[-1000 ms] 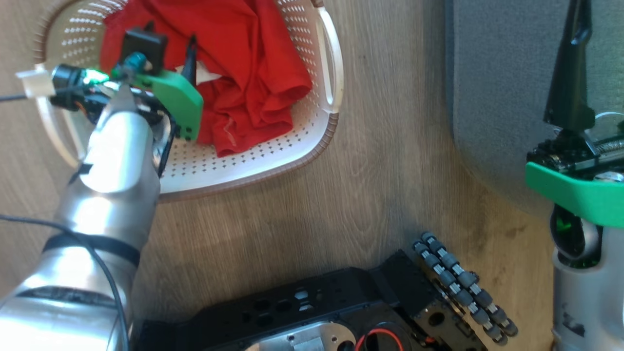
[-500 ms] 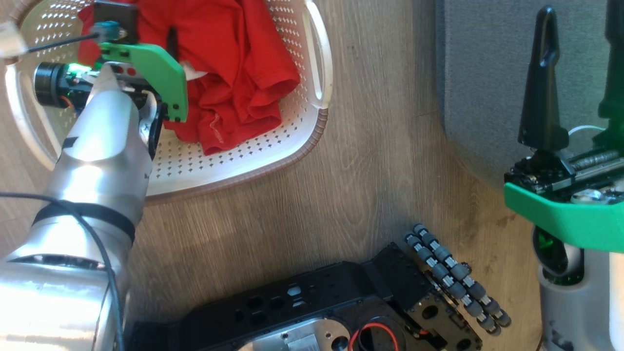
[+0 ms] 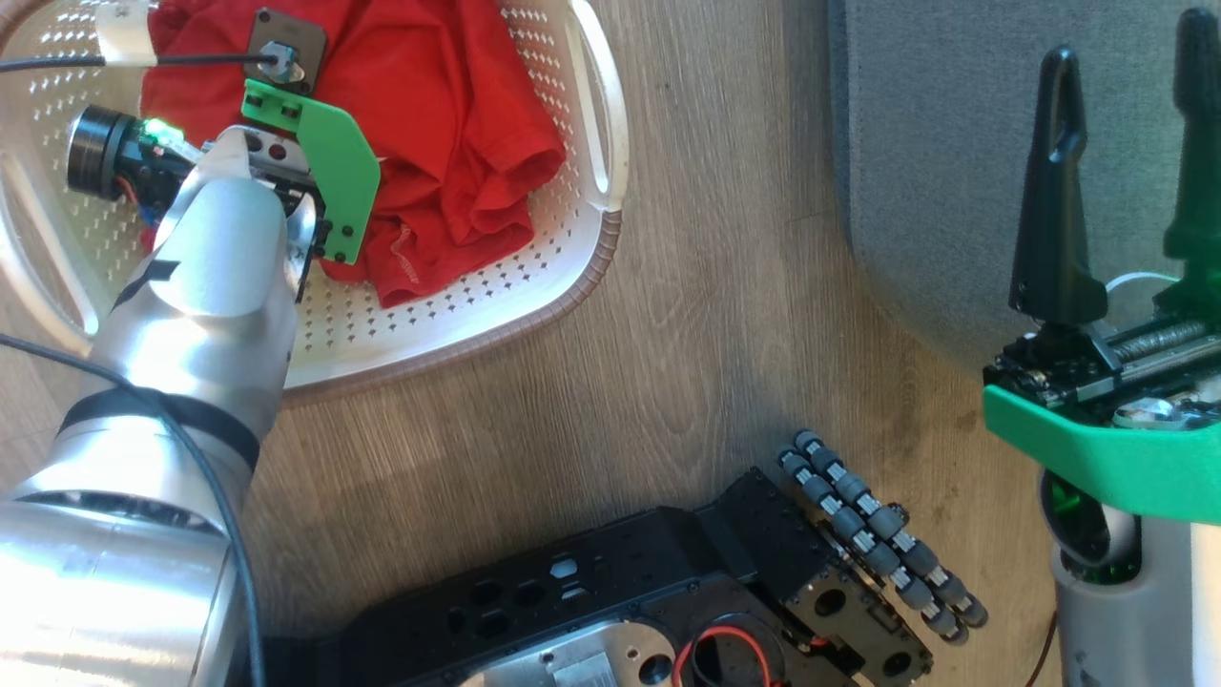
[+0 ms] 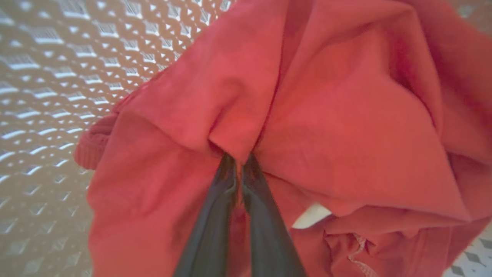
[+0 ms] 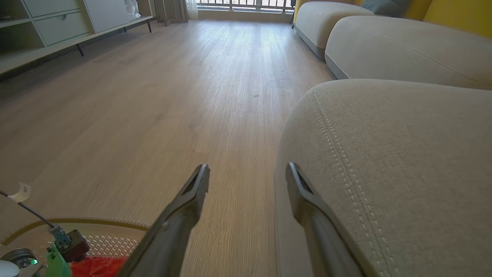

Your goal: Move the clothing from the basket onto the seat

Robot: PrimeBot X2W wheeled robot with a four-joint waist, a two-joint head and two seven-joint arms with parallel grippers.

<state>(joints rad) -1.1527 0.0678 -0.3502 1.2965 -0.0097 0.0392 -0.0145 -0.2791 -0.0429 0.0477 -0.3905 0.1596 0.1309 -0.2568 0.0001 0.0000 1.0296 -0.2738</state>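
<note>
Wood-grain floor [image 3: 668,315] runs under everything, and I take the basket [image 3: 429,305] as my mark. Inside it lies the clothing [image 3: 448,124]: bright red, soft, crumpled into deep folds, with a stitched hem showing and a small white patch between the layers. My left gripper [image 4: 238,161] is down in the basket, its dark fingers pinched together on a raised fold of the red cloth. Right of the basket, well apart across the floor, sits the grey seat [image 3: 925,143]. My right gripper [image 5: 246,166] hangs by its rounded edge, fingers spread, holding nothing.
</note>
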